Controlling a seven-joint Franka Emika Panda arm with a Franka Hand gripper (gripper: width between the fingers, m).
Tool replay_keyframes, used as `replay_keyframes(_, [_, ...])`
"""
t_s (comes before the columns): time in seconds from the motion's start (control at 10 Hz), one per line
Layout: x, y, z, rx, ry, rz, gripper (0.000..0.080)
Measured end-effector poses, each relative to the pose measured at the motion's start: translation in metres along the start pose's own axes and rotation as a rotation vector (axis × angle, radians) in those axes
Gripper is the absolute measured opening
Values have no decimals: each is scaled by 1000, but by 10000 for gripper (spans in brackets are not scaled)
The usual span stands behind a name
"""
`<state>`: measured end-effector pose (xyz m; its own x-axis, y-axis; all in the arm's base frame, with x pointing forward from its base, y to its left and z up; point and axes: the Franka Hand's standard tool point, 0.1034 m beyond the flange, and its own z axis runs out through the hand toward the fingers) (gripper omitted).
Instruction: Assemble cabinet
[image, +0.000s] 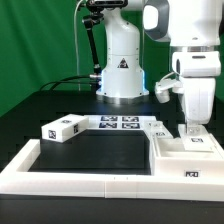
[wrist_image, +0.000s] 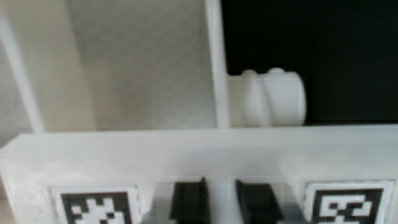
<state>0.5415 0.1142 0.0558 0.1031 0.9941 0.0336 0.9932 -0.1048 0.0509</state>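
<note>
My gripper (image: 193, 129) points straight down at the exterior view's right, over the hollow white cabinet box (image: 186, 152). In the wrist view my two dark fingertips (wrist_image: 185, 203) stand close together, with a narrow light strip of a white tagged cabinet panel (wrist_image: 107, 160) between them. The gripper (wrist_image: 215, 202) looks shut on that panel, which has marker tags on either side of the fingers. Beyond the panel I see a white wall and a round white peg (wrist_image: 270, 97). A loose white tagged block (image: 60, 128) lies at the exterior view's left. A smaller tagged piece (image: 160, 128) lies beside the box.
The marker board (image: 118, 122) lies flat in the middle at the back. A long low white rail (image: 90, 178) edges the table's front and sides. The arm's white base (image: 122, 70) stands behind, with cables beside it.
</note>
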Motion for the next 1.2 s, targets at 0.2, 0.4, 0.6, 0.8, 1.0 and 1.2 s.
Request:
replay_keyframes(0.2, [0, 15, 1, -5, 2, 8, 70])
replay_keyframes(0.4, [0, 36, 1, -20, 9, 10, 71])
replay_keyframes(0.6, [0, 49, 2, -26, 12, 15, 72])
replay_keyframes(0.8, [0, 49, 2, -19, 9, 15, 73])
replay_keyframes(1.0, [0, 49, 2, -19, 9, 15, 74])
replay_keyframes(1.2, [0, 49, 2, -19, 9, 15, 230])
